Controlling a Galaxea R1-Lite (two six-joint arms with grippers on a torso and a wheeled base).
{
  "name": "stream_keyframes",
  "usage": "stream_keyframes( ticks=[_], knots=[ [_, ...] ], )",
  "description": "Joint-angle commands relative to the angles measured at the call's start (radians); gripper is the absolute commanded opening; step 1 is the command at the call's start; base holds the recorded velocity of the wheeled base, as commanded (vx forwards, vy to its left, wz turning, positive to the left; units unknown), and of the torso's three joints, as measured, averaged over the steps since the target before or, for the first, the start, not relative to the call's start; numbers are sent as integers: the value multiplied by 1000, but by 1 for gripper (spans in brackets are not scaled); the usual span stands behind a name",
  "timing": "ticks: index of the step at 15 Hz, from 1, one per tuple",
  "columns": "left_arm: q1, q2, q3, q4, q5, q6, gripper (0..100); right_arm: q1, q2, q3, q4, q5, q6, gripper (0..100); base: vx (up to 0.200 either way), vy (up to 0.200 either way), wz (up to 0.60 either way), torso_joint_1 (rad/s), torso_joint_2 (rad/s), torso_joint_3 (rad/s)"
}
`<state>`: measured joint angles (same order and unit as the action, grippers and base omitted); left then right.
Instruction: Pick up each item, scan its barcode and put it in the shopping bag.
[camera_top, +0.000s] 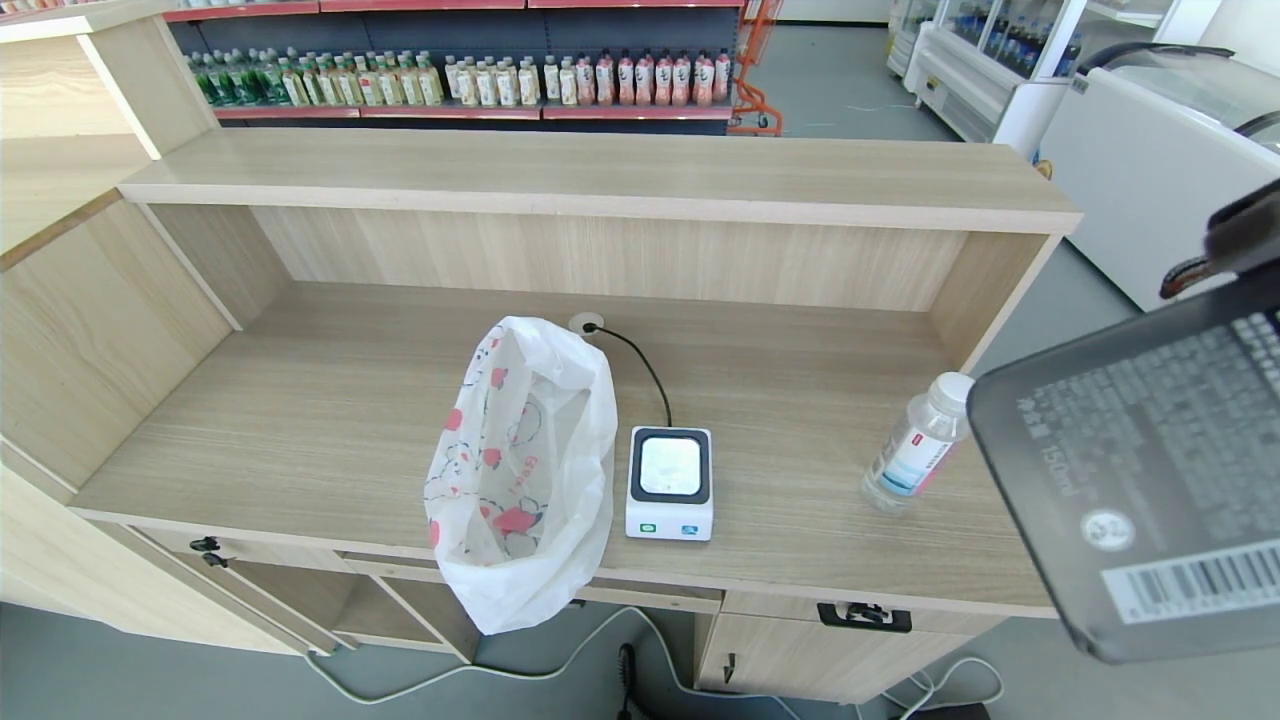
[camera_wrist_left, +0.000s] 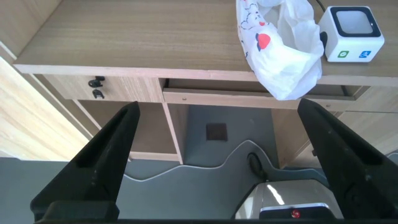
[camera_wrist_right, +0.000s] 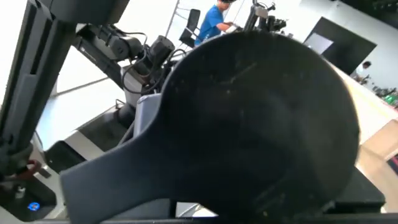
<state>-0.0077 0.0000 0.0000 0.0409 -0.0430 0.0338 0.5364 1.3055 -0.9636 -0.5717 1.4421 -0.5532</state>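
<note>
A dark grey container (camera_top: 1150, 480) with a white barcode label hangs close to the head camera at the far right, label side showing. My right gripper (camera_top: 1235, 240) is shut on it, and the container's dark rounded body (camera_wrist_right: 261, 124) sits right before the right wrist camera. On the counter, a white shopping bag (camera_top: 520, 470) with red prints stands open at the front edge. The white barcode scanner (camera_top: 670, 480) sits just right of it. A clear water bottle (camera_top: 915, 445) stands further right. My left gripper (camera_wrist_left: 219, 109) is open, in front of the counter, above the height of its top.
The wooden counter (camera_top: 330, 420) has a raised back ledge (camera_top: 600, 180) and side walls. A black cable (camera_top: 640, 365) runs from the scanner to a hole at the back. Drawers with black handles (camera_top: 865, 615) sit under the front edge. Shelves and freezers stand behind.
</note>
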Motion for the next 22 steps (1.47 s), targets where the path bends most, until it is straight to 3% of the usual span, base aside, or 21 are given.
stream_keyframes(
  ticks=[1,5,22],
  knots=[
    [0,0,0,-1,0,0,100,1,4,25,-8,-2,-48,0,0,0,0,0,0,0],
    [0,0,0,1,0,0,100,45,8,31,-106,-3,-74,0,0,0,0,0,0,0],
    [0,0,0,1,0,0,100,57,-32,48,-112,-31,-77,0,0,0,0,0,0,0]
  ],
)
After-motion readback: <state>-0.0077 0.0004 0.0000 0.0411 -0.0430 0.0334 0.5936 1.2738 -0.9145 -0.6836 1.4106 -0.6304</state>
